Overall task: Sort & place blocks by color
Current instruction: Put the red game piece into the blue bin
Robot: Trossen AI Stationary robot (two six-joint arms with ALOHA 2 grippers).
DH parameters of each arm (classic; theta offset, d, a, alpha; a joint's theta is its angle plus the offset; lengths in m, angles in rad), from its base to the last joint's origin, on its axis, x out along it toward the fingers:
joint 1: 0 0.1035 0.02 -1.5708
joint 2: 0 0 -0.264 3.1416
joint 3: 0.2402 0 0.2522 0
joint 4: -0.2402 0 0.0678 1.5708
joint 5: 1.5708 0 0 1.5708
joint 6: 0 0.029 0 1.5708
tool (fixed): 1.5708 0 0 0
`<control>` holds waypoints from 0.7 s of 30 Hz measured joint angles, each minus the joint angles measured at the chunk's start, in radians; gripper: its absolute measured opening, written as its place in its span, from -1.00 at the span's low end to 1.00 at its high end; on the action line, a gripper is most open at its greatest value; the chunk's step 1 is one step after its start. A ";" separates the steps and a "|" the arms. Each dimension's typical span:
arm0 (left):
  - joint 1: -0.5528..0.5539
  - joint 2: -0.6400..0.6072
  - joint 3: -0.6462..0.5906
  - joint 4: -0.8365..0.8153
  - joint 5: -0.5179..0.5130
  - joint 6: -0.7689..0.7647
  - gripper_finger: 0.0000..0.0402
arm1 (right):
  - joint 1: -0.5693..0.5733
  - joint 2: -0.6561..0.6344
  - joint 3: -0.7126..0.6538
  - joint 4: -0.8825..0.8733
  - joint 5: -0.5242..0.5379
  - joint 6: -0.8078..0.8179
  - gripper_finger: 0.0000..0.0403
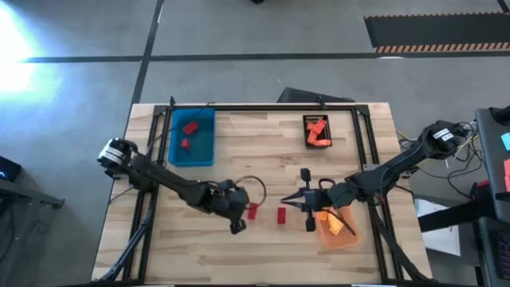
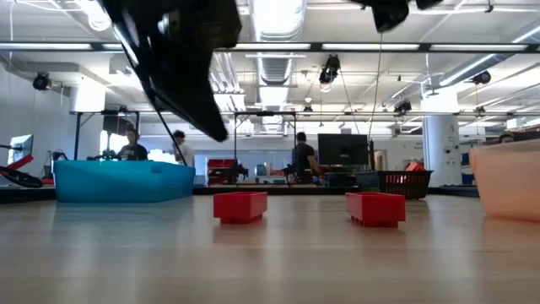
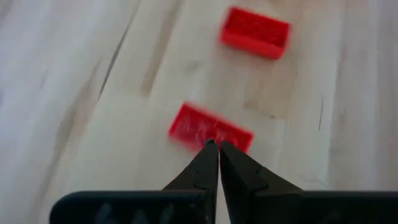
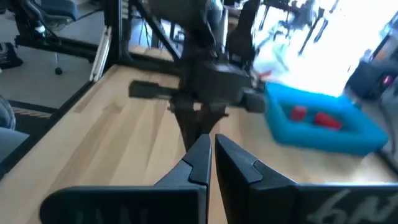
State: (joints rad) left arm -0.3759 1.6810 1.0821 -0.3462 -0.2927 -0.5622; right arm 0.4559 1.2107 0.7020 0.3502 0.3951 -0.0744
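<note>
Two red blocks lie on the wooden table: one [image 1: 253, 210] [image 2: 240, 205] [image 3: 208, 130] and another to its right [image 1: 281, 215] [image 2: 375, 208] [image 3: 256, 32]. My left gripper [image 1: 244, 214] [image 3: 216, 146] is shut. It hangs just above the first block, with its tips [image 2: 221, 133] clear of it in the low view. My right gripper [image 1: 287, 202] [image 4: 211, 146] is shut and raised, pointing toward the left arm, beside the translucent orange tray [image 1: 343, 233]. Two red blocks rest in the blue tray [image 1: 193, 137]. Orange blocks sit in the black tray [image 1: 319, 131].
The blue tray [image 2: 122, 180] stands at the table's far left, the black tray at the far right, and the translucent orange tray [image 2: 510, 181], holding orange-yellow blocks, at the near right. Bare wood lies between them. People stand in the room beyond the table.
</note>
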 joint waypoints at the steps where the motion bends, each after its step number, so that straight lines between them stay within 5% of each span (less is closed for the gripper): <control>1: 0.000 -0.014 0.000 -0.035 0.001 -0.093 -1.00 | 0.000 -0.012 0.006 -0.001 0.000 -0.028 -0.94; 5: 0.002 -0.042 0.000 -0.116 0.050 -0.450 -1.00 | -0.013 -0.058 0.035 -0.002 0.000 -0.153 -0.94; 10: -0.002 -0.004 0.018 -0.113 0.116 -0.683 -1.00 | -0.060 -0.122 0.052 -0.014 0.001 -0.259 -0.94; 21: 0.010 0.177 0.263 -0.264 0.099 -0.857 -1.00 | -0.103 -0.222 0.043 -0.211 -0.001 -0.194 -0.94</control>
State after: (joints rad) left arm -0.3662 1.8581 1.3447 -0.6107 -0.1932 -1.4196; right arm 0.3528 0.9884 0.7446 0.1389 0.3938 -0.2680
